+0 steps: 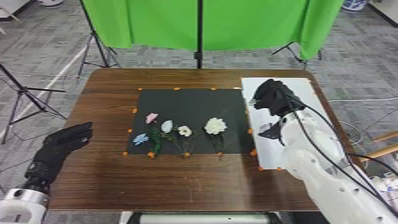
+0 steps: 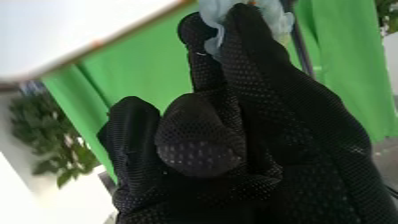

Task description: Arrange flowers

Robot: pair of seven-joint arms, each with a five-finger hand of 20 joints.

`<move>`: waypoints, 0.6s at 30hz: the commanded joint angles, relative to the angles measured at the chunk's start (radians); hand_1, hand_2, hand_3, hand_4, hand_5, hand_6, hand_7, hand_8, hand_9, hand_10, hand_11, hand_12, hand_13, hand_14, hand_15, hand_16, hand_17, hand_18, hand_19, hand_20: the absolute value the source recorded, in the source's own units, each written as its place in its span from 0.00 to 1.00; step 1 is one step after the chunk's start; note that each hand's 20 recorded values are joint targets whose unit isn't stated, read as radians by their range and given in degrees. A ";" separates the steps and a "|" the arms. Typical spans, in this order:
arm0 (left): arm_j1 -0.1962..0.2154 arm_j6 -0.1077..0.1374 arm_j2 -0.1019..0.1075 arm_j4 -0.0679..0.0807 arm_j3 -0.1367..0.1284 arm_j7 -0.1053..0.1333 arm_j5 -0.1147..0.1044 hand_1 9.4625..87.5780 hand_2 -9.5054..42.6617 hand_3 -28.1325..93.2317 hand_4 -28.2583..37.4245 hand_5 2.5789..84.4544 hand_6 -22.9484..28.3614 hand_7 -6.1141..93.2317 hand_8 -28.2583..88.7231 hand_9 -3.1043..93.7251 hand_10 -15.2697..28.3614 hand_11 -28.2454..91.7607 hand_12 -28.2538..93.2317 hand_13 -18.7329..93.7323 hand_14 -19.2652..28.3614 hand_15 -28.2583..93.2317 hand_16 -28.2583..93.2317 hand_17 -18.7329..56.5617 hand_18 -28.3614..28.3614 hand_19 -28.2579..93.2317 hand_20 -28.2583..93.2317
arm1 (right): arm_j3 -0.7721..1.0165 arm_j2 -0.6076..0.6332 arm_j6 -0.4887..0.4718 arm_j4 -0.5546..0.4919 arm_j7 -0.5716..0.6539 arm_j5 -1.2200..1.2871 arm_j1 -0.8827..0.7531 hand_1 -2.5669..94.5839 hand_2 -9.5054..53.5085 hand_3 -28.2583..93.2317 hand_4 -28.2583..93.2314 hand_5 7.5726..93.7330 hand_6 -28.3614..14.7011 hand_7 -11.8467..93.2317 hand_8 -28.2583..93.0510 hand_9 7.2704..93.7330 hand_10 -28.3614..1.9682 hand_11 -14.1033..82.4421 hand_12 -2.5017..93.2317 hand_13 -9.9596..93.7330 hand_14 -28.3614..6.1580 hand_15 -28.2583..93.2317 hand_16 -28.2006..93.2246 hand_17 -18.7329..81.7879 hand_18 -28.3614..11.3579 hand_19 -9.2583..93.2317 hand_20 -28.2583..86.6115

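Note:
Above the far part of the white board [image 1: 260, 118], my right hand [image 1: 274, 98] hangs at the table's right side. In the right wrist view, that right hand [image 2: 266, 107] pinches a pale blue-white flower [image 2: 281, 22] between its fingertips; its stem is hard to make out. Lying on the black mat [image 1: 191, 102] are a pink flower [image 1: 152, 117], a blue flower [image 1: 140, 139], a pale flower [image 1: 167, 126], a small white flower [image 1: 185, 131] and a large white flower [image 1: 216, 126], stems towards the near edge. My left hand [image 1: 66, 142] is open beside the mat, over the table's left edge.
Orange markers line the borders of the mat and board on the brown table [image 1: 222, 182]. Beyond the table's far edge stand a green cloth [image 1: 160, 25] and its stand pole [image 1: 199, 30]. A dark piece [image 1: 271, 132] shows beside the right forearm.

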 commanded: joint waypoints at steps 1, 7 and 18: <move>0.001 -0.013 0.004 0.006 -0.001 -0.017 -0.002 0.37 0.06 0.77 0.28 0.52 0.55 0.18 0.19 0.45 0.65 0.38 0.32 0.45 0.74 0.34 0.25 0.39 0.71 0.32 0.42 | -0.099 -0.014 0.000 0.010 0.003 -0.007 -0.057 0.71 0.00 0.69 0.07 0.82 0.67 0.39 0.30 0.89 0.66 0.25 0.48 0.90 0.76 0.83 0.50 0.73 0.26 1.00 0.78; -0.003 -0.018 0.008 0.009 0.001 -0.021 -0.001 0.37 0.06 0.77 0.28 0.52 0.55 0.18 0.19 0.45 0.65 0.38 0.32 0.46 0.74 0.34 0.25 0.38 0.71 0.31 0.41 | -0.102 -0.026 0.019 0.011 -0.012 -0.003 -0.075 0.71 0.00 0.70 0.07 0.81 0.67 0.39 0.30 0.88 0.65 0.24 0.48 0.90 0.76 0.83 0.50 0.73 0.26 1.00 0.78; -0.005 -0.023 0.006 0.008 0.001 -0.024 0.001 0.37 0.06 0.77 0.28 0.52 0.55 0.18 0.19 0.45 0.65 0.38 0.33 0.46 0.75 0.34 0.25 0.37 0.71 0.31 0.40 | -0.064 -0.030 -0.041 -0.011 -0.031 0.025 -0.091 0.64 0.00 0.71 0.08 0.73 0.64 0.36 0.29 0.81 0.60 0.24 0.44 0.88 0.73 0.82 0.51 0.71 0.24 1.00 0.78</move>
